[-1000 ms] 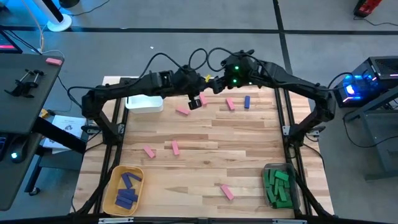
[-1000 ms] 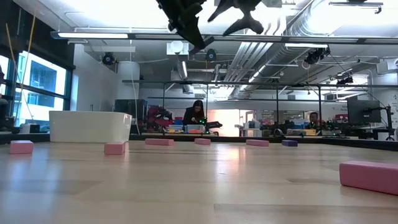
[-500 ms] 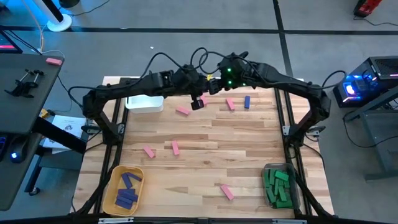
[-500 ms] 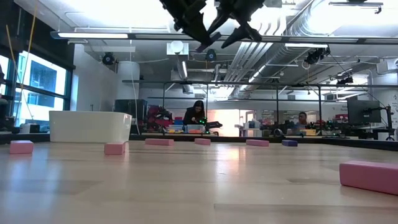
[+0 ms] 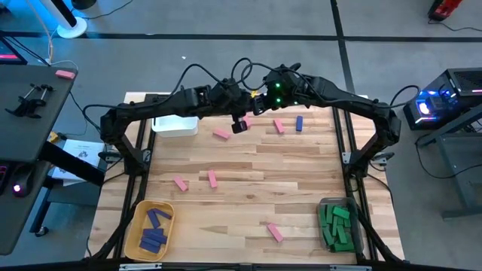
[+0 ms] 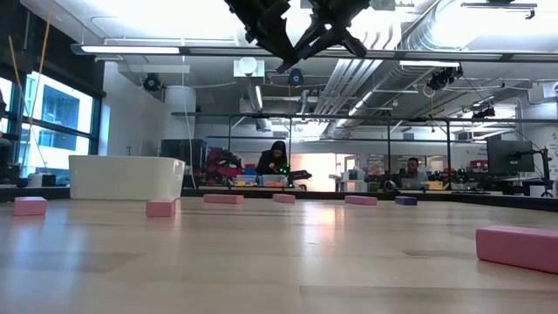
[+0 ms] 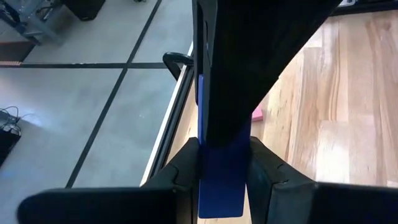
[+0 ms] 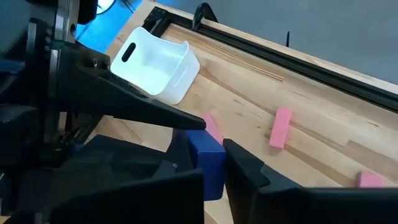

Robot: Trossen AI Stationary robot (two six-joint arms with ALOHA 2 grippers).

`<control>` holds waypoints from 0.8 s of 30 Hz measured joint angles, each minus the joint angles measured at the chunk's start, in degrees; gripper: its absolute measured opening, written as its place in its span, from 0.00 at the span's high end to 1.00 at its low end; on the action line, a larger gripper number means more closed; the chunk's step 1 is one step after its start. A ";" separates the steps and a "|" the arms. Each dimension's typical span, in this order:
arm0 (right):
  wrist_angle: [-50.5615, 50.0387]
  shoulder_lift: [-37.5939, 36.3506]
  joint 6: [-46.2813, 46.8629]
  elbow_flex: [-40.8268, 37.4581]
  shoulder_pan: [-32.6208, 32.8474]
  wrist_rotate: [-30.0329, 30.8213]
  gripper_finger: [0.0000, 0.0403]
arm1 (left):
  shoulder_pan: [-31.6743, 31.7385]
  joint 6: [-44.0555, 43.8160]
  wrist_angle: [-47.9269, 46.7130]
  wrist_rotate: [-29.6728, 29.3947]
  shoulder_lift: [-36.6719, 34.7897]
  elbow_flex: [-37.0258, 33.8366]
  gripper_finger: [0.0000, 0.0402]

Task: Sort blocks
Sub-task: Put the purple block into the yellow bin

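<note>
From above: left pincer (image 5: pixel 239 124) and right pincer (image 5: pixel 256 105) meeting in mid-air over the far middle of the tabletop (image 5: pixel 301 181), just beside the white bin (image 5: pixel 175 125). Pink blocks (image 5: pixel 212 178) scattered across the wood, one blue block (image 5: pixel 299 123) lying at the far right. Blue blocks in the yellow bin (image 5: pixel 151 229) at the near left corner, green blocks in the clear bin (image 5: pixel 337 223) at the near right.

Low view: both pincers high overhead, fingers crossing; pink blocks flat on the wood.

Left wrist: left pincer pinching a blue block (image 7: pixel 222 180) held upright between its fingers (image 7: pixel 181 168).

Right wrist: right pincer (image 8: pixel 205 163) pressed together on the same blue block (image 8: pixel 207 160), opposite the left one's fingers.
</note>
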 joint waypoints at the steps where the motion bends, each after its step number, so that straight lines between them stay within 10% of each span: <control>1: -0.05 0.00 -0.11 0.00 -0.05 0.01 0.97 | 0.02 0.00 0.24 0.03 0.00 -0.02 0.85; 12: -2.06 -5.13 -4.34 -0.13 -1.63 3.29 0.99 | -0.04 -3.83 -10.79 -0.56 -3.57 0.11 0.54; 24: -1.43 -2.67 -13.19 -0.07 2.31 -6.54 1.00 | -7.49 -30.50 -24.21 -0.11 -22.05 -10.72 0.51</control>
